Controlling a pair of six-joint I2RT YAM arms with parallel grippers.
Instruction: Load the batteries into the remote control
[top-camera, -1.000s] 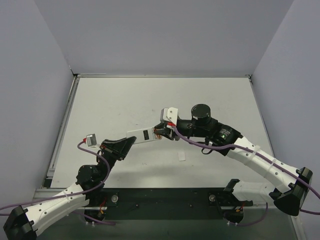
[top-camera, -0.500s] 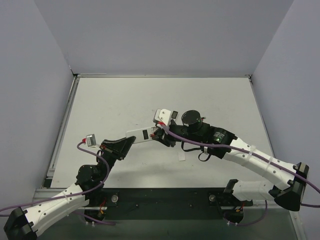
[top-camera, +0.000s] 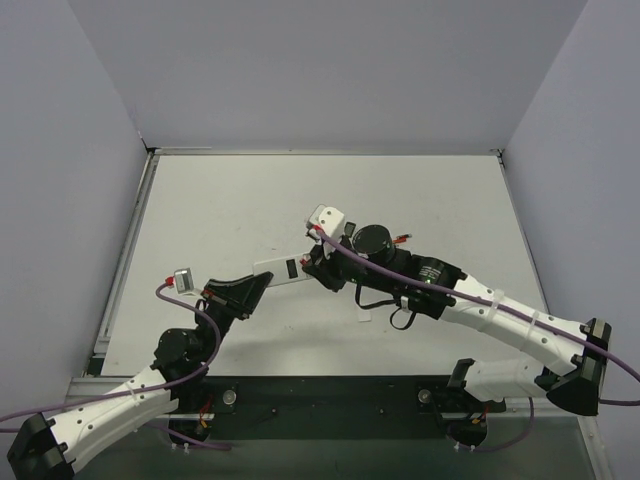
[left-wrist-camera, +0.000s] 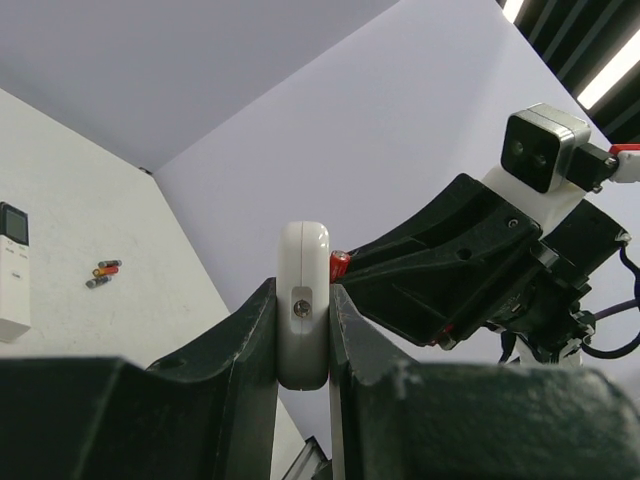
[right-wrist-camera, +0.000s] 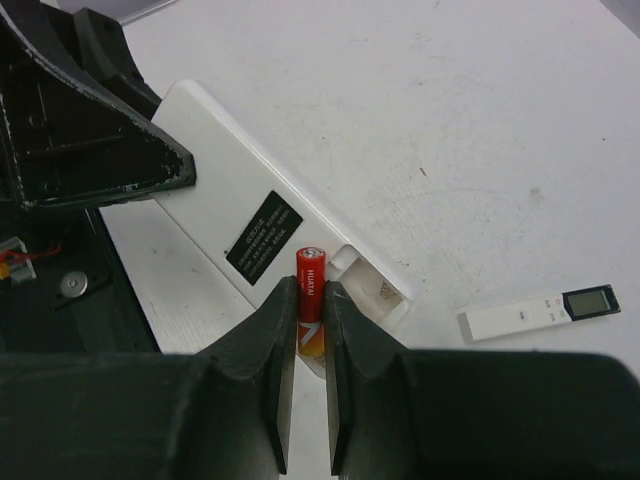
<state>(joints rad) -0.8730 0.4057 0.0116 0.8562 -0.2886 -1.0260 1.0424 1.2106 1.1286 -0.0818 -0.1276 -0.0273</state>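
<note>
My left hand (left-wrist-camera: 301, 310) is clenched on the remote control (right-wrist-camera: 215, 170), its long axis reaching toward my right hand (right-wrist-camera: 310, 320) — which pinches a red battery (right-wrist-camera: 310, 285) lengthwise, tip at the remote's open compartment (right-wrist-camera: 368, 283).

Plastic remote control (right-wrist-camera: 222, 172), glossy battery (right-wrist-camera: 310, 292)

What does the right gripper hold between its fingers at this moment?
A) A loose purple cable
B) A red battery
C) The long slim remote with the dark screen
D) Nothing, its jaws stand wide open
B: in the right wrist view the right gripper is shut on a red battery, held close to the open compartment of the remote control.
</note>
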